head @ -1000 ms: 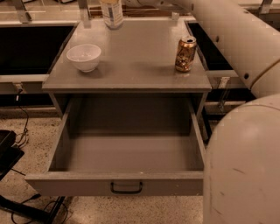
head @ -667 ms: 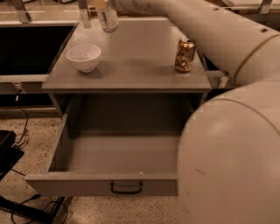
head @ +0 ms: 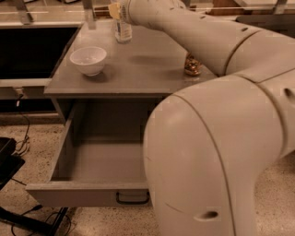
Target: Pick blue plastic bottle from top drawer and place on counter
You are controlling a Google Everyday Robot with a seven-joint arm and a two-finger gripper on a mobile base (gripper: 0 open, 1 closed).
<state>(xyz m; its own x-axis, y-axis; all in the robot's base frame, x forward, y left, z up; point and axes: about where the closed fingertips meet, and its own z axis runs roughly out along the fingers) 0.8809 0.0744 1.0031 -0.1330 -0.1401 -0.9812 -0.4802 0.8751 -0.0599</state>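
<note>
Bottle [head: 123,30] is upright at the far back edge of counter [head: 138,69], left of centre. Gripper [head: 117,10] sits right at the bottle's top, at the upper edge of view. Cannot tell whether it is holding the bottle or has let go; the wrist and the frame edge hide it.

1 arm [head: 198,41] reaches in from the right across the counter. Its bulk fills the lower right of the view.

Drawer [head: 69,138] stands open, and the part of its floor that shows is bare. Its right half is hidden behind the arm. Handle [head: 132,199] is at the front middle.

1 white bowl [head: 88,59] is at the counter's front left, well apart from the bottle. 1 gold can [head: 192,67] is on the right side, mostly hidden by the arm.

Judgement: the back spot probably suits because it keeps the bottle away from both bowl and can. Task looks nearly done. What remains is to make sure the bottle is set down and released, and to lift straight up, since a sideways pull could tip a light bottle.
</note>
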